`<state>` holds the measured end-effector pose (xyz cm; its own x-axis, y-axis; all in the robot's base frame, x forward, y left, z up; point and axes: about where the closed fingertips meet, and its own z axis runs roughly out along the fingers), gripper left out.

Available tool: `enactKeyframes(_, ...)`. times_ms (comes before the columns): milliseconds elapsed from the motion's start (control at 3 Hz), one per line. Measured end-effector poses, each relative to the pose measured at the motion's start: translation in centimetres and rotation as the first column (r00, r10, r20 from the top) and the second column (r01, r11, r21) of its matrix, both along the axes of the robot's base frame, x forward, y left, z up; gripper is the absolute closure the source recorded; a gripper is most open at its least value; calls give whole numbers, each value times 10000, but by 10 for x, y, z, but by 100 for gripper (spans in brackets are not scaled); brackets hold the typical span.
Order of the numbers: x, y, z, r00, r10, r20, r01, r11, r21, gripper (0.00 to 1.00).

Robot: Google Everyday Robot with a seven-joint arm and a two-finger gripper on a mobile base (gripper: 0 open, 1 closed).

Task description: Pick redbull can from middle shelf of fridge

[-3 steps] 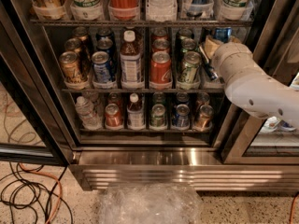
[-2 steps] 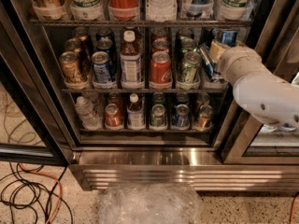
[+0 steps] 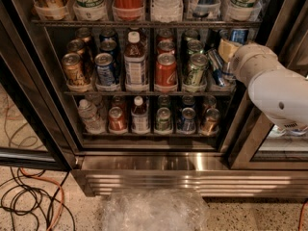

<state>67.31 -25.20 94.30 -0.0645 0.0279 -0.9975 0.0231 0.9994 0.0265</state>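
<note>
The fridge [image 3: 192, 176] stands open in front of me. Its middle shelf [image 3: 144, 93] holds rows of cans in clear lane trays. The slim blue-and-silver redbull cans are in the rightmost lane. One redbull can [image 3: 216, 67] leans to the left at the front, and another [image 3: 238, 35] stands upright behind it. My white arm [image 3: 274, 88] reaches in from the right. My gripper [image 3: 226, 49] is at that lane, right against the leaning can's upper end, and my wrist hides part of the lane.
A green-and-silver can [image 3: 196, 70], a red can [image 3: 166, 70], a bottle [image 3: 135, 64], a Pepsi can [image 3: 105, 69] and gold cans fill the other lanes. Big bottles stand above, small cans below. The steel door frame [image 3: 250, 138] is close under my arm. Cables [image 3: 33, 201] and clear plastic [image 3: 154, 211] lie on the floor.
My arm and gripper have shifted a little to the right at the right end of the middle shelf. The other cans have not moved.
</note>
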Motion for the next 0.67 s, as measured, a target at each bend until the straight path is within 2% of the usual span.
enactKeyframes(333, -12, 9, -7, 9973, 487, -558, -467, 9983, 352, 100)
enactKeyframes(667, -47, 6, -25, 9791, 1001, -1769, -783, 9889, 1260, 100)
